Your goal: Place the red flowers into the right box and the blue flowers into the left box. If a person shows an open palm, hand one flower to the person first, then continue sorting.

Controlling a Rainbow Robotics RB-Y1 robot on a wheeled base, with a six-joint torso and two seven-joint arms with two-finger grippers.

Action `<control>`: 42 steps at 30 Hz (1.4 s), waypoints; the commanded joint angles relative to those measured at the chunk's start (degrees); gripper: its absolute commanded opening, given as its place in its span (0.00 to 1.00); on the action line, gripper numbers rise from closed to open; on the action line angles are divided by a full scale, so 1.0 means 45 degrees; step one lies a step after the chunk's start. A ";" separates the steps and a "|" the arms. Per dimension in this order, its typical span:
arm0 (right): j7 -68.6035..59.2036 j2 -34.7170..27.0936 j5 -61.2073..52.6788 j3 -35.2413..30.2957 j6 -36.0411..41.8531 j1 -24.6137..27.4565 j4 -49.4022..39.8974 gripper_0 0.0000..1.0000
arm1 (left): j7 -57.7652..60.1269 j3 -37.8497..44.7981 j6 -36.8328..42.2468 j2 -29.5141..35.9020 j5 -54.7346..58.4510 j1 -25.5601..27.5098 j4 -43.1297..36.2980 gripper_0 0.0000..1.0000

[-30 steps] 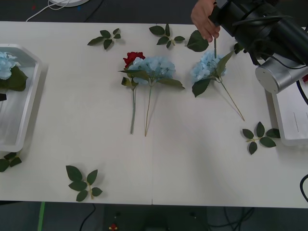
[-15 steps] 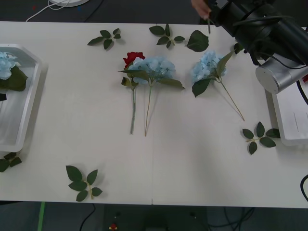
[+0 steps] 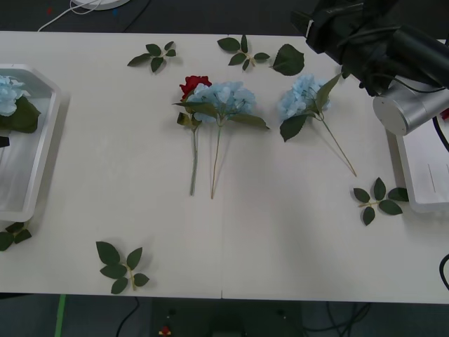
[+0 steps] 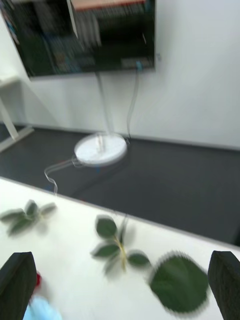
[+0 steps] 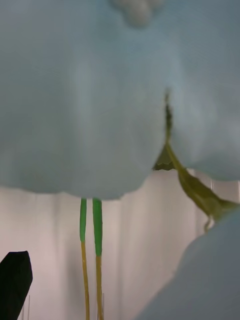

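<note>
So far the left box (image 3: pixel 31 203) at nine o'clock holds blue flowers (image 3: pixel 8 95), the left gripper (image 5: pixel 15 280) over them, jaws state unclear; mid-surface a red flower (image 3: pixel 193 85) and two blue flowers (image 3: pixel 226 97) await sorting; farthest, the right gripper (image 4: pixel 120 285) hangs at one o'clock, jaws apart, empty.

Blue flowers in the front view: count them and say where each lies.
3: one mid-table beside the red rose, one right of it, one in the left box. More may be hidden.

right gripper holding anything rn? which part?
Nothing. The right gripper is open and empty, raised over the table's far edge above a loose leaf.
</note>
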 commanded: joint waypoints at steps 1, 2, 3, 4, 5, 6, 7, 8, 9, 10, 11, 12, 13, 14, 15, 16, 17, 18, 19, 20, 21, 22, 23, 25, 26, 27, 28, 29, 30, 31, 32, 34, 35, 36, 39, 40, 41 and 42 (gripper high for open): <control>-0.0367 -0.0591 -0.0245 -0.0582 0.3832 -0.0602 -0.1358 1.00 | -0.0893 0.0362 -0.0121 0.0050 0.0119 0.0138 -0.0075 1.00; -0.0367 -0.0630 -0.0284 -0.0602 0.4750 -0.0642 -0.1475 1.00 | -0.0893 0.0362 -0.0121 0.0050 0.0119 0.0138 -0.0075 1.00; -0.0387 -0.0650 -0.0343 -0.0621 0.5257 -0.0661 -0.1553 1.00 | -0.0893 0.0362 -0.0121 0.0050 0.0119 0.0138 -0.0075 1.00; -0.0387 -0.0669 -0.0577 -0.0680 0.6546 -0.0700 -0.1651 1.00 | -0.0893 0.0362 -0.0121 0.0050 0.0119 0.0138 -0.0075 1.00; -0.0387 -0.0689 -0.0694 -0.0680 0.7015 -0.0739 -0.1670 1.00 | -0.0893 0.0362 -0.0121 0.0050 0.0119 0.0138 -0.0075 1.00; -0.0270 -0.0708 -0.0870 -0.0699 0.7953 -0.0817 -0.1709 1.00 | -0.0893 0.0362 -0.0121 0.0050 0.0119 0.0138 -0.0075 1.00; -0.0250 -0.0728 -0.0968 -0.0699 0.8636 -0.0876 -0.1748 1.00 | -0.0893 0.0362 -0.0121 0.0050 0.0119 0.0138 -0.0075 1.00; -0.0211 -0.0728 -0.1007 -0.0699 0.9632 -0.0935 -0.1788 1.00 | -0.0893 0.0401 -0.0063 -0.0048 0.0139 0.0079 -0.0114 1.00; -0.0172 -0.0728 -0.1026 -0.0699 1.0414 -0.0993 -0.1827 1.00 | -0.0893 0.0401 -0.0063 -0.0048 0.0158 0.0079 -0.0114 1.00; -0.0113 -0.0728 -0.1026 -0.0699 1.1371 -0.1052 -0.1866 1.00 | -0.0893 0.0421 -0.0043 -0.0048 0.0197 0.0001 -0.0153 1.00; -0.0035 -0.0728 -0.1026 -0.0699 1.1742 -0.1071 -0.1846 1.00 | -0.0893 0.0440 -0.0024 0.0031 0.0217 -0.0175 -0.0172 1.00; 0.0141 -0.0728 -0.1007 -0.0699 1.2308 -0.1071 -0.1846 1.00 | -0.0893 0.0440 0.0172 0.0031 0.0197 -0.0136 -0.0192 1.00; 0.0551 -0.0728 -0.0890 -0.0699 1.3050 -0.1071 -0.1827 1.00 | -0.0913 0.0557 0.0445 0.0109 0.0217 -0.0175 -0.0212 1.00; 0.0688 -0.0728 -0.0870 -0.0699 1.3363 -0.1071 -0.1788 1.00 | -0.0913 0.0616 0.0640 0.0167 0.0236 -0.0214 -0.0251 1.00; 0.0863 -0.0728 -0.0831 -0.0699 1.3675 -0.1071 -0.1729 1.00 | -0.0913 0.0714 0.0933 0.0245 0.0236 -0.0253 -0.0290 1.00; 0.1156 -0.0728 -0.0811 -0.0699 1.3968 -0.1091 -0.1573 1.00 | -0.0893 0.0831 0.1402 0.0421 0.0217 -0.0409 -0.0329 1.00; 0.1391 -0.0689 -0.0811 -0.0680 1.4066 -0.1071 -0.1358 1.00 | -0.0874 0.0889 0.1929 0.0636 0.0217 -0.0566 -0.0387 1.00; 0.1605 -0.0650 -0.0811 -0.0641 1.4046 -0.1071 -0.1143 1.00 | -0.0874 0.0909 0.2301 0.0773 0.0217 -0.0722 -0.0446 1.00; 0.1762 -0.0611 -0.0831 -0.0602 1.4007 -0.1071 -0.0909 1.00 | -0.0854 0.0948 0.2711 0.0890 0.0217 -0.0878 -0.0485 1.00; 0.1977 -0.0533 -0.0831 -0.0563 1.3851 -0.1071 -0.0518 1.00 | -0.0854 0.1007 0.3297 0.1124 0.0217 -0.1093 -0.0524 1.00; 0.2270 -0.0454 -0.0831 -0.0485 1.3558 -0.1071 -0.0147 1.00 | -0.0854 0.1085 0.3941 0.1320 0.0217 -0.1366 -0.0544 1.00; 0.2406 -0.0415 -0.0831 -0.0426 1.3382 -0.1091 0.0068 1.00 | -0.0835 0.1124 0.4254 0.1417 0.0197 -0.1503 -0.0563 1.00; 0.2582 -0.0376 -0.0831 -0.0328 1.3089 -0.1091 0.0361 1.00 | -0.0835 0.1202 0.4683 0.1593 0.0197 -0.1698 -0.0583 1.00; 0.3051 -0.0279 -0.0870 0.0082 1.2230 -0.1247 0.1298 1.00 | -0.0698 0.1397 0.5797 0.1984 -0.0350 -0.2382 -0.0758 1.00; 0.3285 -0.0220 -0.0987 0.0297 1.1859 -0.1384 0.1826 1.00 | -0.0522 0.1475 0.6246 0.2140 -0.0799 -0.2753 -0.0876 1.00; 0.3422 -0.0162 -0.1124 0.0375 1.1664 -0.1462 0.2119 1.00 | -0.0307 0.1514 0.6500 0.2218 -0.1053 -0.2948 -0.0934 1.00; 0.3676 -0.0044 -0.1417 0.0472 1.1371 -0.1618 0.2685 1.00 | 0.0122 0.1632 0.7008 0.2355 -0.1522 -0.3339 -0.1051 1.00; 0.3832 0.0014 -0.1573 0.0511 1.1234 -0.1696 0.2959 1.00 | 0.0357 0.1710 0.7281 0.2394 -0.1776 -0.3534 -0.1130 1.00; 0.4242 0.0210 -0.1925 0.0629 1.0960 -0.1970 0.3623 1.00 | 0.1060 0.1905 0.7926 0.2413 -0.2401 -0.4062 -0.1364 1.00; 0.4418 0.0288 -0.2042 0.0707 1.0863 -0.2048 0.3877 1.00 | 0.1372 0.1964 0.8199 0.2433 -0.2674 -0.4296 -0.1442 1.00; 0.4672 0.0424 -0.2179 0.0824 1.0687 -0.2185 0.4248 1.00 | 0.1958 0.2042 0.8590 0.2413 -0.3065 -0.4628 -0.1618 1.00; 0.4965 0.0678 -0.2432 0.1234 1.0218 -0.2477 0.4970 1.00 | 0.3501 0.2081 0.9469 0.2296 -0.3865 -0.5351 -0.2067 1.00; 0.4984 0.0815 -0.2589 0.1488 0.9847 -0.2595 0.5283 1.00 | 0.4556 0.2081 0.9996 0.2140 -0.4217 -0.5663 -0.2419 1.00; 0.4945 0.0952 -0.2725 0.1781 0.9457 -0.2692 0.5517 1.00 | 0.5611 0.2081 1.0523 0.1964 -0.4490 -0.5917 -0.2790 1.00; 0.4887 0.1225 -0.2979 0.2347 0.8714 -0.2849 0.5810 1.00 | 0.8189 0.2081 1.1637 0.1417 -0.4803 -0.6054 -0.4098 1.00; 0.4867 0.1284 -0.3018 0.2465 0.8558 -0.2849 0.5849 1.00 | 0.9029 0.2081 1.1871 0.1222 -0.4861 -0.6054 -0.4567 1.00; 0.4828 0.1362 -0.3018 0.2582 0.8421 -0.2849 0.5869 1.00 | 0.9986 0.2081 1.2066 0.0988 -0.4940 -0.6054 -0.5016 1.00; 0.4809 0.1401 -0.3057 0.2660 0.8324 -0.2849 0.5869 1.00 | 1.0962 0.2081 1.2222 0.0753 -0.5037 -0.6054 -0.5407 1.00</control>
